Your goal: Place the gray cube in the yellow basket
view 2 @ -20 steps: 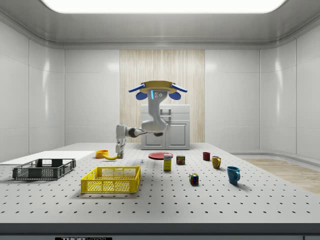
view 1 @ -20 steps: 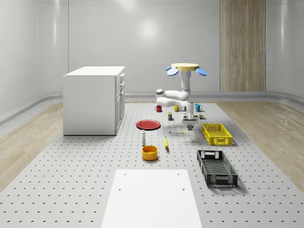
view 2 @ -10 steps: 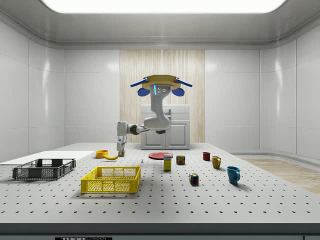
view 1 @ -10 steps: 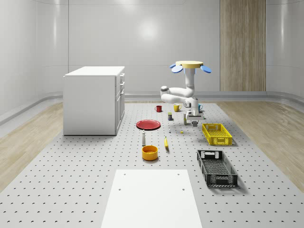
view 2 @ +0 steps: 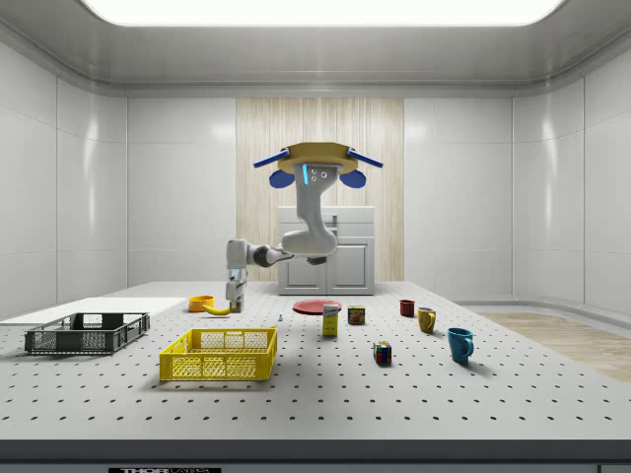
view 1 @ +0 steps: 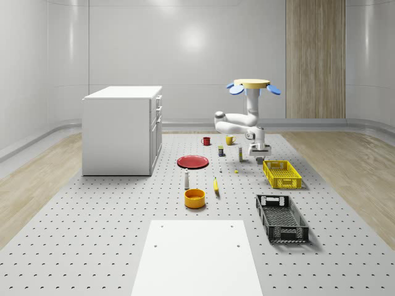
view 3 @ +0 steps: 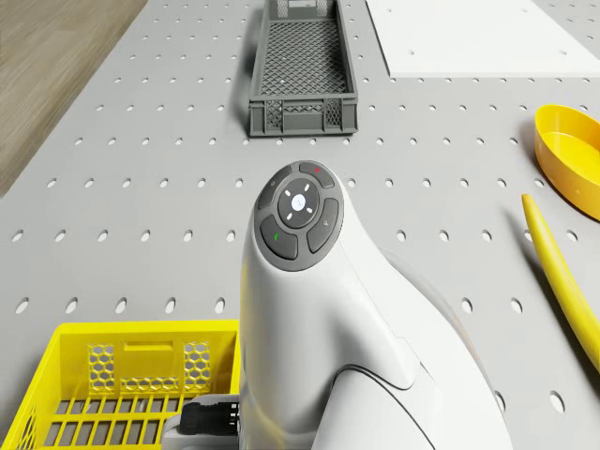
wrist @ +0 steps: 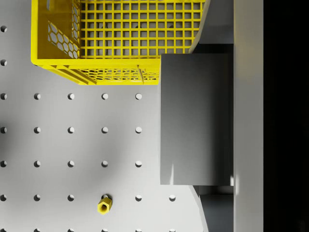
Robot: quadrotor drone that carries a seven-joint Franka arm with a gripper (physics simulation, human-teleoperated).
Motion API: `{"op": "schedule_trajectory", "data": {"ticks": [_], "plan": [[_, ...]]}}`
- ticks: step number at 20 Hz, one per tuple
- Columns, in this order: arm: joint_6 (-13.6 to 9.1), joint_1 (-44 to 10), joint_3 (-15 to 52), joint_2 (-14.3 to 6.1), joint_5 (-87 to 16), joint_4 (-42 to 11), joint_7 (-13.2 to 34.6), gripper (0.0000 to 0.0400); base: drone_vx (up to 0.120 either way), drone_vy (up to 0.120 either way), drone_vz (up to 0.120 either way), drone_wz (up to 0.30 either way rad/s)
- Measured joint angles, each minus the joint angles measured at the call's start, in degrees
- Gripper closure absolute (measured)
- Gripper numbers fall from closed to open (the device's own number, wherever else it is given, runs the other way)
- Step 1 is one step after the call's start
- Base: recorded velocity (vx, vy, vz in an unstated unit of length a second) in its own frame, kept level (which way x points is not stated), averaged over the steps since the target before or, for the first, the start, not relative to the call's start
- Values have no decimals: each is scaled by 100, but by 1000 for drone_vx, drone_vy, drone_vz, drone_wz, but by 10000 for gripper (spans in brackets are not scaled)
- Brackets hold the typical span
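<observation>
Gray cube (wrist: pixel 195 118) is clamped between my fingers (wrist: pixel 207 26), carried in the air just off the near corner of the yellow basket (wrist: pixel 72 46), not over its floor yet. My gripper (view 1: pixel 260 150) hangs at the far end of the basket (view 1: pixel 281 173) in the whole-scene view; in the side view the gripper (view 2: pixel 235 292) sits above and behind it (view 2: pixel 219 353). My drone (view 2: pixel 315 163) hovers above the table (view 1: pixel 92 246), near the mugs' side of the basket. Small yellow nut (wrist: pixel 104 206) lies on the table below my wrist. Black crate (view 3: pixel 302 70) and banana (view 3: pixel 562 281) lie ahead of my drone.
</observation>
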Motion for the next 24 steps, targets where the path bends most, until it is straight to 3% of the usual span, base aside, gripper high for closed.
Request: {"op": "schedule_trajectory", "data": {"ticks": [3,19,24], "plan": [[12,-3,2,-13,5,0,2,149,-107,120,0,0],[65,-17,8,-70,29,3,12,149,0,120,-25,0],[79,-20,9,-85,35,4,15,149,0,120,-88,0]]}}
